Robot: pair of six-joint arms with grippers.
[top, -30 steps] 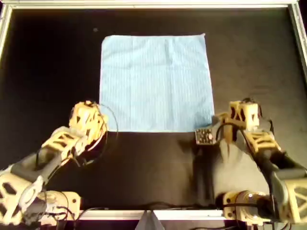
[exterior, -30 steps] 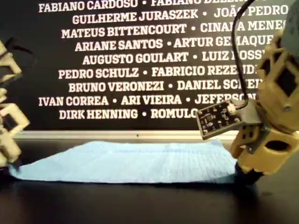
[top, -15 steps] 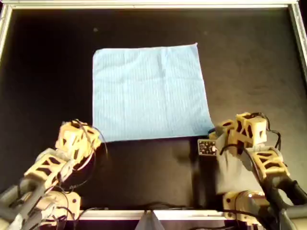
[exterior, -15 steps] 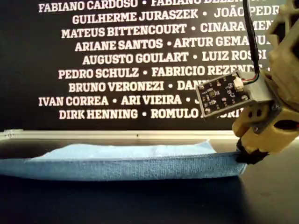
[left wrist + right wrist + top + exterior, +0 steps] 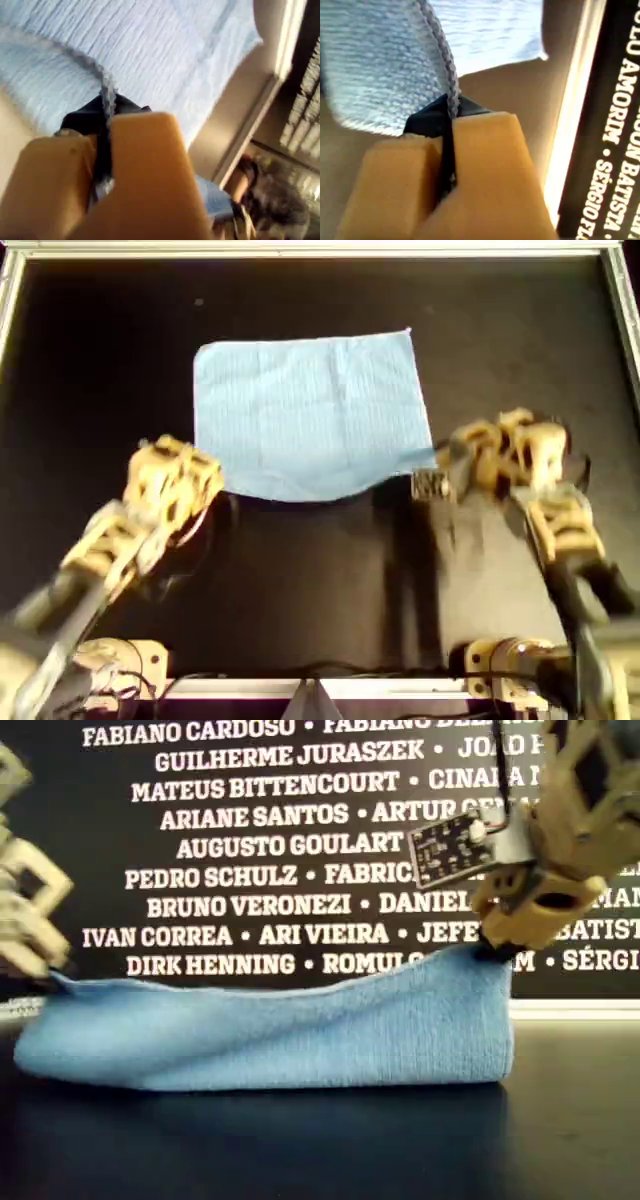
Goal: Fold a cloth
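The light-blue cloth (image 5: pixel 310 410) lies on the black table with its near edge lifted, and it sags in the middle in the exterior view (image 5: pixel 300 1030). My first gripper (image 5: pixel 212 488) is shut on the cloth's near corner at the overhead view's left, the exterior view's left (image 5: pixel 48 975). My second gripper (image 5: pixel 440 455) is shut on the other near corner at the overhead view's right (image 5: pixel 495 948). The first wrist view shows the closed jaws (image 5: pixel 105 125) pinching the cloth's hem (image 5: pixel 150 45). The second wrist view shows the same (image 5: pixel 449 125) with the cloth (image 5: pixel 370 60) hanging from them.
A metal frame rail (image 5: pixel 320 248) edges the black table. A black banner with white names (image 5: pixel 250 820) stands behind the far rail. A small circuit board (image 5: pixel 455 845) juts from my second arm. Both arm bases (image 5: pixel 500 660) sit at the near edge.
Both grippers have risen and moved toward the far side, carrying the cloth's near corners. The near edge is now well off the table and its middle sags.
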